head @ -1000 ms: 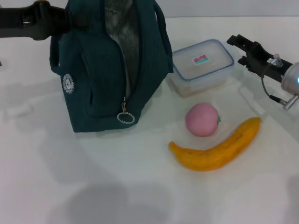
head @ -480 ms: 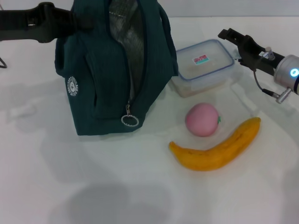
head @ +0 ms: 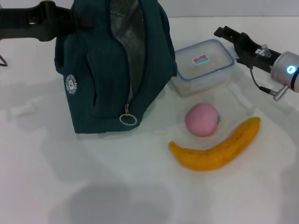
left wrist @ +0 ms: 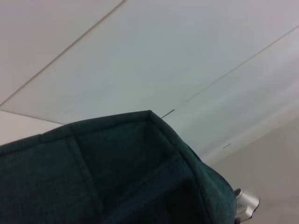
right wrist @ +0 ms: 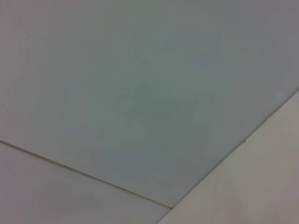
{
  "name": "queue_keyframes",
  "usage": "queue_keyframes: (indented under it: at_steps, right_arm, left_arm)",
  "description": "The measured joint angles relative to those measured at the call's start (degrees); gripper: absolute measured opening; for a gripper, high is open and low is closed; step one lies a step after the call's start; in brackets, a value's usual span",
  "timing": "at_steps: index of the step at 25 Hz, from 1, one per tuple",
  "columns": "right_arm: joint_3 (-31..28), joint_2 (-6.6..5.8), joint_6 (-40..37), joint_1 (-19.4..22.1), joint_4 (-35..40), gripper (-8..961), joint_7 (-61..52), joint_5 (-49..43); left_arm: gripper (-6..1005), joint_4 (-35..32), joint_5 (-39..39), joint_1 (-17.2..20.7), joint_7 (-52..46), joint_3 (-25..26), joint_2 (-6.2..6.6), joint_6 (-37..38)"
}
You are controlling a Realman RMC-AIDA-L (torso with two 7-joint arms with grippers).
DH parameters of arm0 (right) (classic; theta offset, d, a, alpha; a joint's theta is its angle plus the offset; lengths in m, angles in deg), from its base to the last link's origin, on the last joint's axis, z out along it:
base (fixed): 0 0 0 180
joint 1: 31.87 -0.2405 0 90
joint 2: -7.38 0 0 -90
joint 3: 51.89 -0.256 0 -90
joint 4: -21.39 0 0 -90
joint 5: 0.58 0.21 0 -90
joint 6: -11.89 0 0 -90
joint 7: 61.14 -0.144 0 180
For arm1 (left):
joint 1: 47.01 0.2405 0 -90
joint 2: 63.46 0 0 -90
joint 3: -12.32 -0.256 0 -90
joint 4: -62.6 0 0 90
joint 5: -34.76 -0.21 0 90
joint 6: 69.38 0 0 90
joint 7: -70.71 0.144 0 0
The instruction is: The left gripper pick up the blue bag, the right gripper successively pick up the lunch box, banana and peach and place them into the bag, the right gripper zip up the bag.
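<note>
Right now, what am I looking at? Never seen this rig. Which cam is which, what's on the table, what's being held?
It is a two-armed robot with a camera on its head and one on each wrist. The head view looks down on a white table. The left gripper reaches in at the top of the blue bag, whose unzipped mouth shows silver lining; its fingers are hidden behind the fabric. The right gripper hangs beside the lunch box, holding nothing. A peach and a banana lie nearer the robot, close together. The left wrist view shows bag fabric, a pale background and a bit of the other arm. The right wrist view shows only pale panels.
</note>
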Motion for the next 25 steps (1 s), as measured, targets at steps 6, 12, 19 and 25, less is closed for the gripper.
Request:
queue_keyframes:
  at_steps: [6, 12, 19, 25]
  right_arm:
    - [1.74, 0.0, -0.26, -0.8, 0.03, 866, -0.07, 0.0]
    - [2.61, 0.0, -1.6, 0.1, 0.52, 823, -0.46, 0.0]
    - [6.81, 0.0, -2.76, 3.1, 4.93, 635, -0.38, 0.05]
    - [8.04, 0.0, -2.7, 3.19, 5.01, 502, -0.41, 0.17]
  left_arm:
    - [37, -0.01, -0.13, -0.01, 0.04, 0.0, 0.03, -0.07]
    - [37, -0.01, -0.14, 0.06, 0.05, 0.0, 0.05, -0.09]
    - [37, -0.07, -0.12, 0.57, 0.06, 0.0, 0.28, 0.02]
    - [37, -0.08, -0.13, 0.63, 0.55, 0.0, 0.21, 0.22]
